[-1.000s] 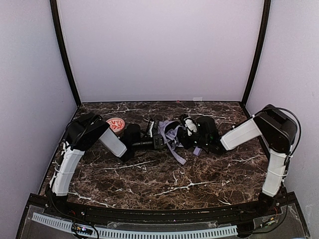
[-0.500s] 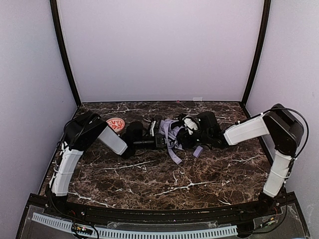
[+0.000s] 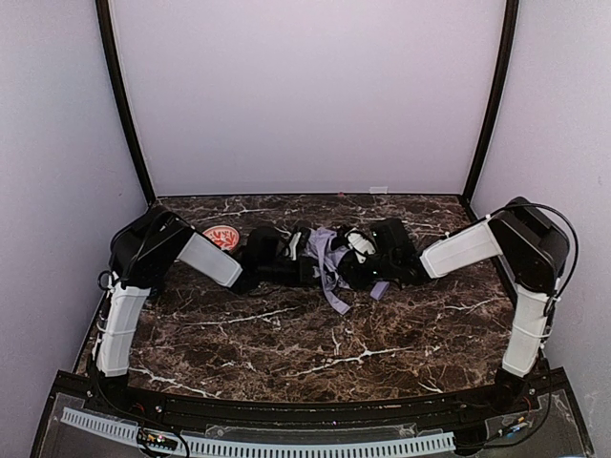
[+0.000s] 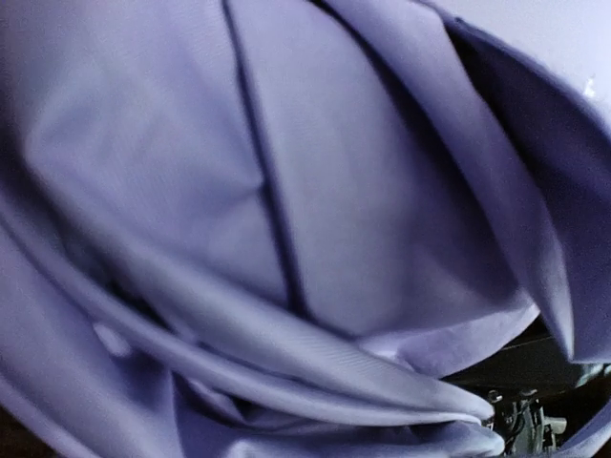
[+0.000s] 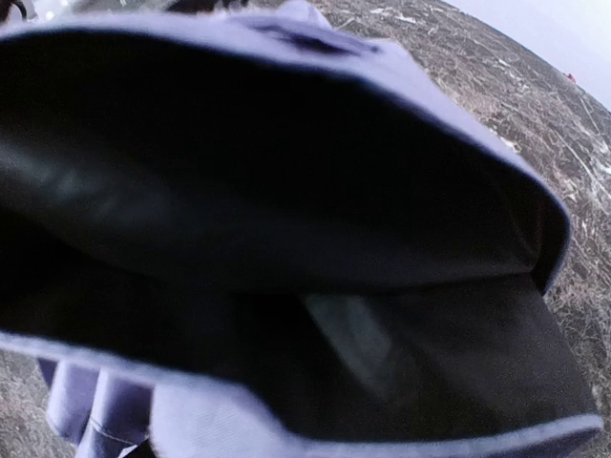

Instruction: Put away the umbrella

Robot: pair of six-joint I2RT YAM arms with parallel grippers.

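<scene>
We find the umbrella crumpled on the marble table, toward the rear. It lies between the left gripper and right gripper, both buried in its folds, and we cannot tell how wide either stands. The red-patterned bowl sits apart to the left, contents indiscernible. The left wrist view shows mostly lavender fabric; the right wrist view shows the black underside.

No text, label, brand or number can be read in any view. The small bowl carries a red pattern, too small to tell whether it holds letters.
</scene>
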